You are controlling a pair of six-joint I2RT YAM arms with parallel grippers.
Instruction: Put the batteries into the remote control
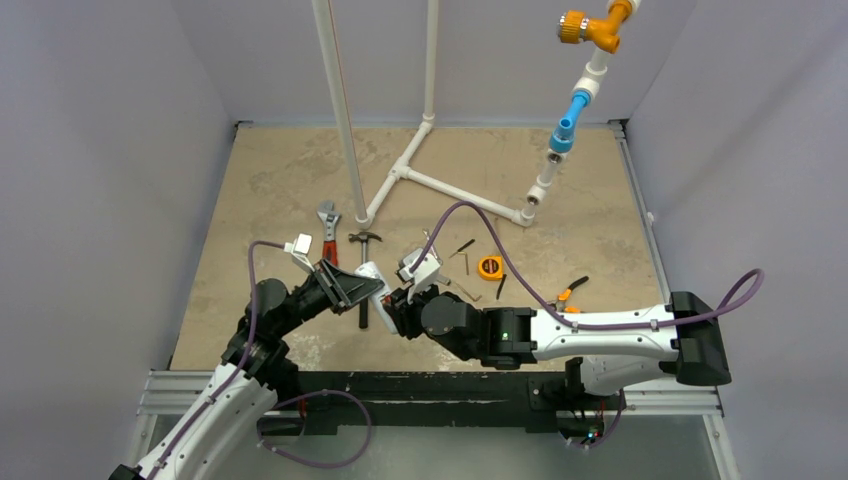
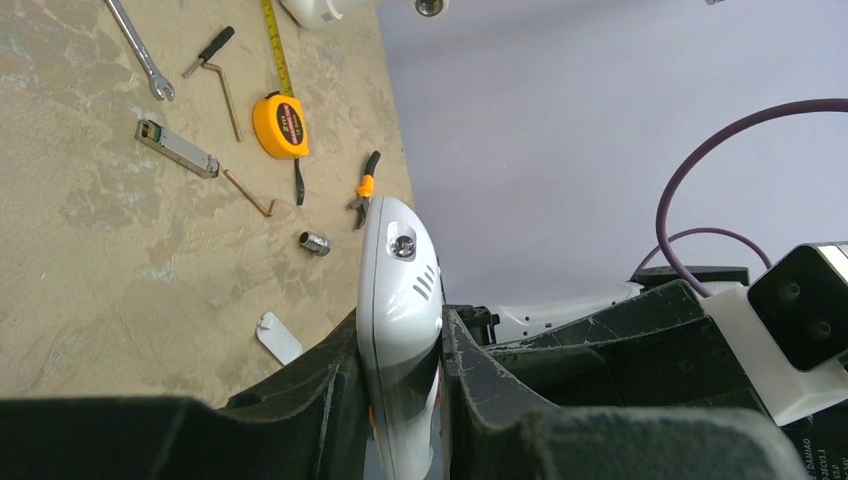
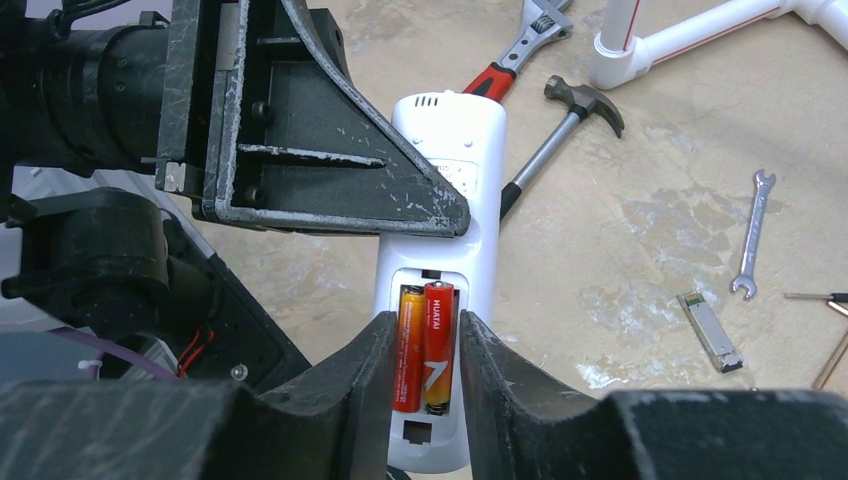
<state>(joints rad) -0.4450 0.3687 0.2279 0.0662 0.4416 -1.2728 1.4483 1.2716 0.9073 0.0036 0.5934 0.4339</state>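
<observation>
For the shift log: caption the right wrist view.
Left gripper clamps the remote control; two orange-red batteries lie side by side in its open compartment, straddled by the right gripper.

From the left wrist I lose the remote control (image 2: 399, 285) below its middle: the 6 o'clock edge cuts it off. From the right wrist, one of the left gripper's fingers (image 3: 330, 180) covers the remote control's midsection, and the right gripper (image 3: 427, 325) masks both flanks of the recess, so I cannot tell whether its pads touch the 2 batteries (image 3: 437, 330) or the case. Overhead, the batteries are hidden behind the arms. The wrench (image 3: 525, 40) runs off the right wrist view at 12 o'clock.
</observation>
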